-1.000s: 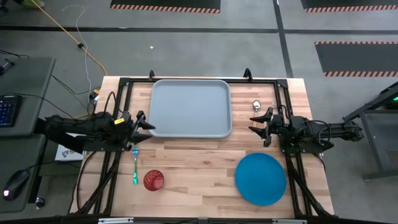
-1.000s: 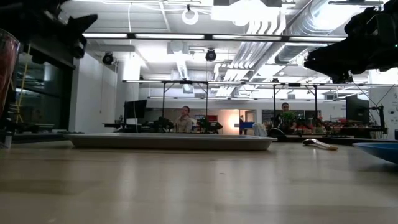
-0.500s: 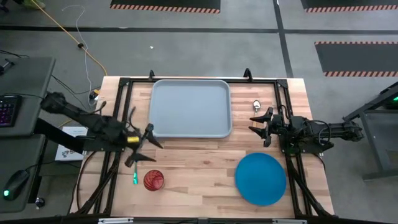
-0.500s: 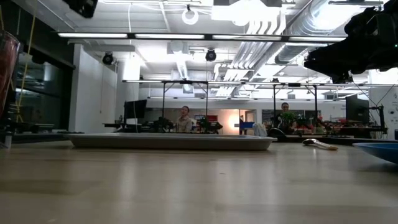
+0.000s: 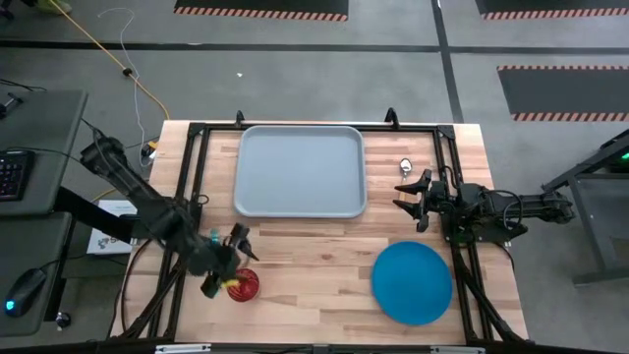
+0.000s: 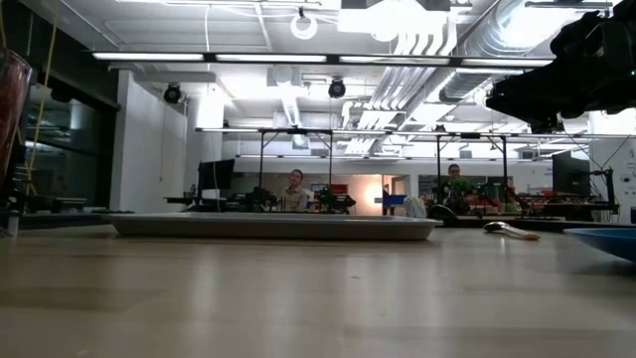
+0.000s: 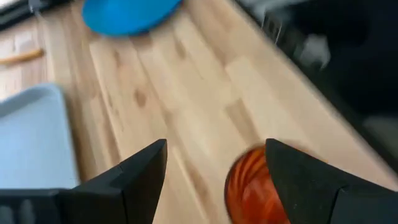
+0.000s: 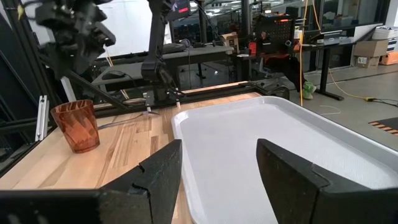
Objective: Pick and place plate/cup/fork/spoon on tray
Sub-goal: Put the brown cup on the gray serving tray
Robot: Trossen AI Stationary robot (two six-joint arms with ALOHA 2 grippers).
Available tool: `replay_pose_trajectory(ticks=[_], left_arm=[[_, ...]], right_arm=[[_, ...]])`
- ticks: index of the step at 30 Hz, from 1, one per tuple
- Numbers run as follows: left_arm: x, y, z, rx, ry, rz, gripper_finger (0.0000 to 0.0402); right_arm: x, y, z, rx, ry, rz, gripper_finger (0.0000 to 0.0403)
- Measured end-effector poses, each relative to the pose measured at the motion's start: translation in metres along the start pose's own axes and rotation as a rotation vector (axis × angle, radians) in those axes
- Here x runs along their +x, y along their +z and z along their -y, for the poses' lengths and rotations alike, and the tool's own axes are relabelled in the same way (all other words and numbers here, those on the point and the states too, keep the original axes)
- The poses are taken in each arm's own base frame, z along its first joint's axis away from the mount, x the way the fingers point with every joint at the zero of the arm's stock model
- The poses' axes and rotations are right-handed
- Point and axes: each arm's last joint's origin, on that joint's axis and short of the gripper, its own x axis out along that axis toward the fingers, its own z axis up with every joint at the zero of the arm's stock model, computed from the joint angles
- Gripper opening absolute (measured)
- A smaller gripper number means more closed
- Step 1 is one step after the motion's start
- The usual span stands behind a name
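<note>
left hand [image 5: 228, 267] now down from tray [image 5: 300, 138] edge to over cup [image 5: 244, 284], fingers wide, empty; tray bare

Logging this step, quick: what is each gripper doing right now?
Left gripper: open, empty, poised over the cup.
Right gripper: open, empty, waiting beside the tray.

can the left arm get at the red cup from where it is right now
Probably yes. The left gripper hangs open right beside the cup near the table's front edge, and in the left wrist view the cup sits just ahead of the fingers with bare wood around it.
</note>
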Motion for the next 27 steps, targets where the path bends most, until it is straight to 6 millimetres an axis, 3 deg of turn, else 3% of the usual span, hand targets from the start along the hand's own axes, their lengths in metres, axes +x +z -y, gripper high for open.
replay_pose_trajectory(ticks=[12,19,27], left_arm=[[0.045,-0.012,0.023,0.07,-0.02,-0.241,0.026],[0.061,-0.02,0.021,0.042,-0.016,-0.347,0.026],[0.073,-0.029,0.013,-0.059,-0.127,-0.472,0.0254]], right_arm=[[0.0,0.0,0.0,0.0,0.0,-0.001,0.02],[0.0,0.0,0.0,0.0,0.0,0.0,0.02],[0.0,0.0,0.0,0.0,0.0,0.0,0.02]])
